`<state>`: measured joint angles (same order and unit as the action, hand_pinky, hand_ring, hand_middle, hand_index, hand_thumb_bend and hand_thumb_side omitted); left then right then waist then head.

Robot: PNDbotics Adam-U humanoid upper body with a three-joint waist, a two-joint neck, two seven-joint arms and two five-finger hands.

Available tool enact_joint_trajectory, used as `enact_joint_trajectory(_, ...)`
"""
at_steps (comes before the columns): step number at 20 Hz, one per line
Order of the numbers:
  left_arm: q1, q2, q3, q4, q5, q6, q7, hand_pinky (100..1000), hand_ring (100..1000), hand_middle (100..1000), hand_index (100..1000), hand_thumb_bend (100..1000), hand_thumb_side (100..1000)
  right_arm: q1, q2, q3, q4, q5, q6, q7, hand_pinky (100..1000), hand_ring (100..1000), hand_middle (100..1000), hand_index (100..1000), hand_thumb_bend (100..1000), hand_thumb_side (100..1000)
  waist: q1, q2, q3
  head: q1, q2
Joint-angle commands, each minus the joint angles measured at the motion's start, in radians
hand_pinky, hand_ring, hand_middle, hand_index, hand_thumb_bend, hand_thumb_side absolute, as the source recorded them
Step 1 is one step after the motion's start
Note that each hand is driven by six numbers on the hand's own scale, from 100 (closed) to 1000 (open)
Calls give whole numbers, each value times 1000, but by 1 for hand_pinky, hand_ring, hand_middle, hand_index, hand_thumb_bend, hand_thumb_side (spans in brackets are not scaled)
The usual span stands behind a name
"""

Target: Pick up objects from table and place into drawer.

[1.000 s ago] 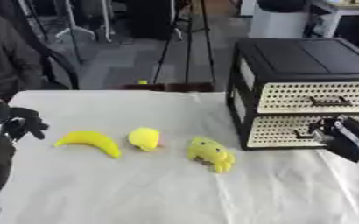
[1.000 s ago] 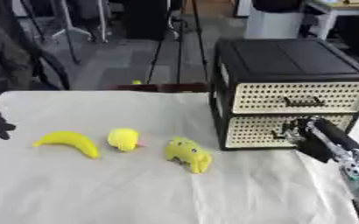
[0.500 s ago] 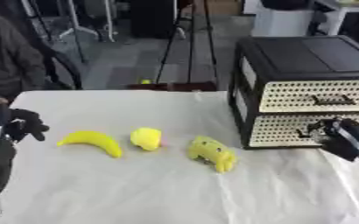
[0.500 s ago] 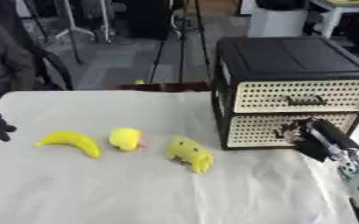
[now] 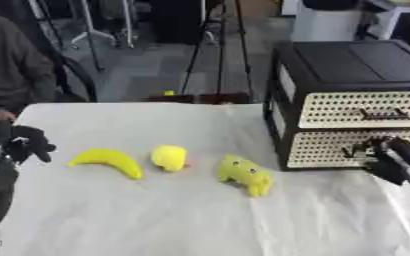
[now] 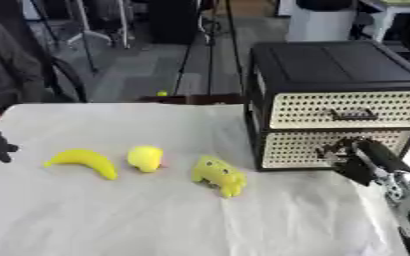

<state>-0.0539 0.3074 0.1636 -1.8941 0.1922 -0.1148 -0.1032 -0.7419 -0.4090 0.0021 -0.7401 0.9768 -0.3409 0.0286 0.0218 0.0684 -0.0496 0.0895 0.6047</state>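
A yellow banana (image 5: pixel 108 161), a small round yellow toy (image 5: pixel 169 157) and a yellow-green plush toy (image 5: pixel 243 174) lie in a row on the white tablecloth. A black cabinet (image 6: pixel 331 65) with two cream perforated drawers stands at the right; both drawers look closed. My right hand (image 6: pixel 362 159) sits at the lower drawer's (image 6: pixel 305 146) front, fingers curled around its handle. At the table's left edge my left hand (image 5: pixel 20 144) hangs with fingers curled, holding nothing.
The white cloth (image 5: pixel 156 220) covers the whole table. A person in dark clothes (image 5: pixel 12 65) sits beyond the far left corner. Tripod legs and a stand are on the floor behind the table.
The camera has shifted slightly. My right hand has stayed at the lower drawer's handle, and the left hand has barely moved.
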Motion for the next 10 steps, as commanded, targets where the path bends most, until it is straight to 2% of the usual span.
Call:
enact_joint_trajectory(1,-9,9,2,-8,4,-2,-3,648,403,489,604,336,851,-11,-20,-2,-15,19,-9,15,100,100,173,556,100,1000,0,-9,0,-2,-1)
enact_joint_trajectory(4,-10,10,3,-8,4,-2,-3,649,403,489,604,336,850,12,-26,3,-52,16,-24,21,100,100,165,489,100,1000,-1,-9,-2,1,0)
enact_joint_trajectory(10,-9,10,4,-8,4,-1,-2,649,403,489,604,337,851,77,-44,8,-176,-25,-41,20,100,100,166,487,100,1000,-4,-11,-8,4,1)
